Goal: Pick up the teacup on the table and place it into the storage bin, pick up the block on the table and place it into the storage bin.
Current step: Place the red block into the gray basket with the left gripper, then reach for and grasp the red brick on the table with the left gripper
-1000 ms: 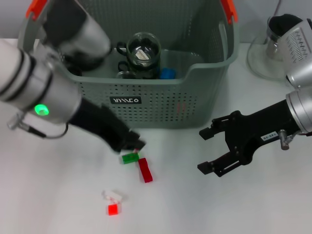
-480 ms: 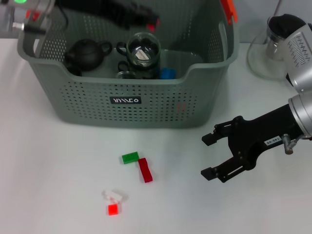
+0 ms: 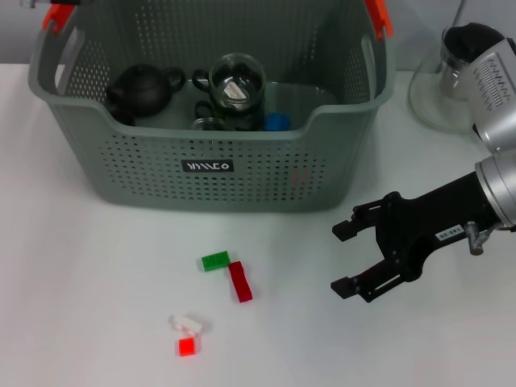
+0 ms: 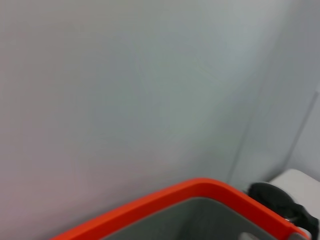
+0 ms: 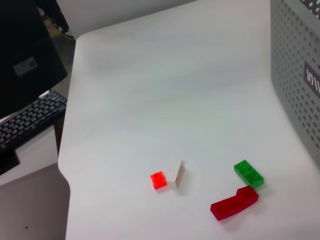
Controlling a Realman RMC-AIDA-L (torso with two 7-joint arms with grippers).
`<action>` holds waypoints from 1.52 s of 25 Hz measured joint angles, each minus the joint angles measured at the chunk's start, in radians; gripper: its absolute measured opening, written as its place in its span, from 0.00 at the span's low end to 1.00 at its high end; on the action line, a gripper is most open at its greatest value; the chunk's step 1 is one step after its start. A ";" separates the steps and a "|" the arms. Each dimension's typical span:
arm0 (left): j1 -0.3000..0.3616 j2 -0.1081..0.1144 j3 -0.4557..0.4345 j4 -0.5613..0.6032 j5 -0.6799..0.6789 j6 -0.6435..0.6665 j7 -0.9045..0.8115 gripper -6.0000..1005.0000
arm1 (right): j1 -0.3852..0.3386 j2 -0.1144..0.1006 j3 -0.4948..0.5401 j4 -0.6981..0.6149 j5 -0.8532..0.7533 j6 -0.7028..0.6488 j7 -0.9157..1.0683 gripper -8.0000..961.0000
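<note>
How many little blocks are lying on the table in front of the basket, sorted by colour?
Green blocks: 1, the green block
Dark red blocks: 1, the dark red block
Bright red blocks: 1, the bright red block
White blocks: 1, the white block
Total: 4

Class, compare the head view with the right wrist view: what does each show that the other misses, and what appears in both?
Only the head view shows the right end effector, open, and the black teapot inside the storage bin. Only the right wrist view shows the keyboard past the table edge. Both show the green block, dark red block, bright red block and the bin's label.
</note>
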 joint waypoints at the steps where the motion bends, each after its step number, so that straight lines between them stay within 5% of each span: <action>1: 0.004 -0.001 0.000 -0.001 0.000 -0.011 0.000 0.27 | 0.000 0.000 0.000 0.000 0.000 0.000 0.000 0.98; 7: 0.024 -0.003 -0.002 0.029 0.004 -0.034 0.005 0.29 | -0.001 0.000 0.000 0.002 0.000 0.000 0.000 0.98; 12: 0.063 0.003 -0.032 0.110 -0.006 -0.006 0.008 0.49 | -0.002 -0.001 0.001 0.006 0.000 0.000 0.000 0.98; 17: 0.111 -0.008 -0.088 0.271 -0.118 0.285 0.110 0.81 | 0.000 -0.001 0.007 0.011 0.000 0.000 0.001 0.98; 21: 0.178 -0.057 -0.077 0.417 -0.186 0.541 0.269 0.94 | 0.000 -0.002 0.008 0.011 0.000 0.007 0.011 0.98; 24: 0.238 -0.090 -0.018 0.497 -0.183 0.633 0.356 0.94 | -0.002 -0.003 0.008 0.012 0.000 0.008 0.021 0.98; 28: 0.304 -0.101 0.156 0.547 -0.135 0.642 0.389 0.94 | 0.001 -0.010 0.003 0.012 -0.007 0.004 0.049 0.98; 35: 0.311 -0.178 0.338 0.489 0.107 0.585 0.469 0.95 | 0.009 -0.017 0.003 0.012 -0.041 -0.005 0.079 0.98; 38: 0.303 -0.186 0.419 0.434 0.167 0.507 0.463 0.95 | 0.015 -0.021 0.007 0.012 -0.063 -0.012 0.085 0.98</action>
